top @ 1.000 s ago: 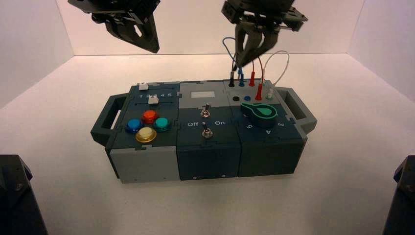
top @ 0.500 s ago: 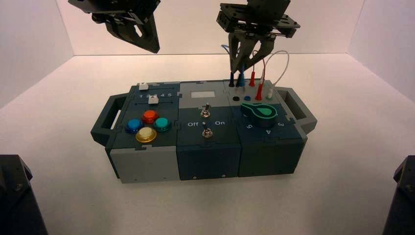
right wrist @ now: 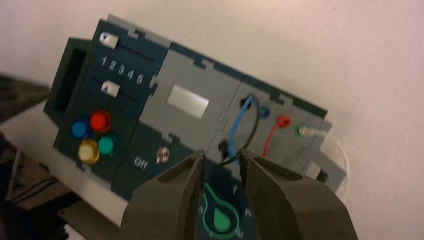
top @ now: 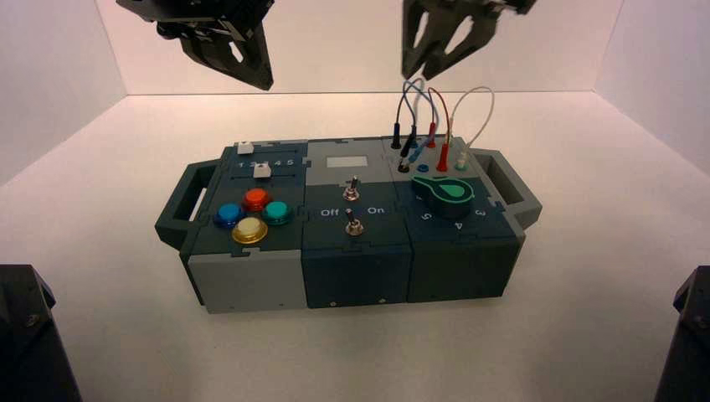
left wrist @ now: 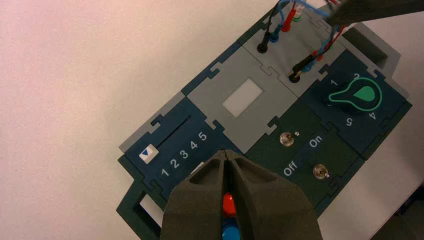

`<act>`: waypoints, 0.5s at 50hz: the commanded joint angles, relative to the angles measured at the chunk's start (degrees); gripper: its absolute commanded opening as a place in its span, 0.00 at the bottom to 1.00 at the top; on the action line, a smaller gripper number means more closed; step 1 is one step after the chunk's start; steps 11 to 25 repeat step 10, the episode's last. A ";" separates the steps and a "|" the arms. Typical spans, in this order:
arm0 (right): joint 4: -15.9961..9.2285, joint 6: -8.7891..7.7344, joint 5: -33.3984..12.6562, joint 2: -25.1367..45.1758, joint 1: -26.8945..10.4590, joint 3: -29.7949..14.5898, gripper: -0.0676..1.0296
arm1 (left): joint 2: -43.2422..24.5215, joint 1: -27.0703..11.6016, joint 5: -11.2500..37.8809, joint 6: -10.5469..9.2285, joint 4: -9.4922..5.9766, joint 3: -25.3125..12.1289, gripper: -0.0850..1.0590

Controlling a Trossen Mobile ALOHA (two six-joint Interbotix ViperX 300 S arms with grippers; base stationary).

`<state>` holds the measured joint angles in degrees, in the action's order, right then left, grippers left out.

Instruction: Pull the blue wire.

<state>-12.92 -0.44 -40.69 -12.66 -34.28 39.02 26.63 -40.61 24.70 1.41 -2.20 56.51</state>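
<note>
The surface [top: 586, 276] carries the box [top: 352, 251], which stands with its wire block at the far right corner. The left tool [top: 239, 54] hangs high over the box's left end, its fingers together as the left wrist view shows, and it looks parked. The right tool [top: 444, 38] hangs well above the wire block with its fingers apart and nothing between them.

The blue wire [top: 416, 105] arches up from the wire block beside the black wire [top: 400, 109], the red wire [top: 442, 109] and the white wire [top: 481, 105]. In the high view its near plug seems to lie loose and tilted by its socket, while the far plug stands upright in the back row. Whether the near plug is fully out, the pictures do not settle. In the right wrist view the blue wire [right wrist: 239, 125] runs close alongside the black wire [right wrist: 252, 131], the two nearly touching.

The risks, in my judgement, follow from that closeness. If a further pull is needed, a descent from this height could close on the black wire together with the blue, or on the black alone, and drag out the wrong plug. A grip high on the thin arch rather than near a plug may slip or only bend the cable. A slanted tug on the seated plug could lift or shift the box, since nothing holds it down.
</note>
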 commanded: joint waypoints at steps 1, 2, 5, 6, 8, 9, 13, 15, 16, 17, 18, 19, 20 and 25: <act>-0.26 -0.09 0.00 -3.25 -0.18 0.70 0.42 | 1.05 -0.18 -0.26 0.53 0.18 -1.76 0.05; -0.26 -0.09 0.00 -3.52 -0.18 1.05 0.42 | 1.14 -0.18 -0.26 0.53 0.18 -1.85 0.05; -0.26 -0.09 0.00 -3.87 -0.18 1.85 0.42 | 1.14 -0.09 -0.26 0.53 0.18 -1.85 0.05; -0.26 -0.09 0.09 -3.96 -0.18 2.02 0.42 | 1.14 -0.18 -0.26 0.53 0.18 -1.85 0.05; -0.26 -0.18 0.00 -4.04 -0.18 2.46 0.42 | 1.23 -0.09 -0.35 0.53 0.18 -1.85 0.05; -0.26 -0.26 0.00 -4.04 -0.26 2.64 0.42 | 1.23 -0.18 -0.35 0.53 0.18 -1.85 0.05; -0.26 -0.35 0.00 -4.04 -0.26 2.72 0.42 | 1.23 -0.18 -0.35 0.53 0.18 -1.85 0.05; -0.26 -0.35 0.00 -4.04 -0.26 2.72 0.42 | 1.23 -0.18 -0.35 0.53 0.18 -1.85 0.05; -0.26 -0.35 0.00 -4.04 -0.26 2.72 0.42 | 1.23 -0.18 -0.35 0.53 0.18 -1.85 0.05; -0.26 -0.35 0.00 -4.04 -0.26 2.72 0.42 | 1.23 -0.18 -0.35 0.53 0.18 -1.85 0.05; -0.26 -0.35 0.00 -4.04 -0.26 2.72 0.42 | 1.23 -0.18 -0.35 0.53 0.18 -1.85 0.05; -0.26 -0.35 0.00 -4.04 -0.26 2.72 0.42 | 1.23 -0.18 -0.35 0.53 0.18 -1.85 0.05; -0.26 -0.35 0.00 -4.04 -0.26 2.72 0.42 | 1.23 -0.18 -0.35 0.53 0.18 -1.85 0.05; -0.26 -0.35 0.00 -4.04 -0.26 2.72 0.42 | 1.23 -0.18 -0.35 0.53 0.18 -1.85 0.05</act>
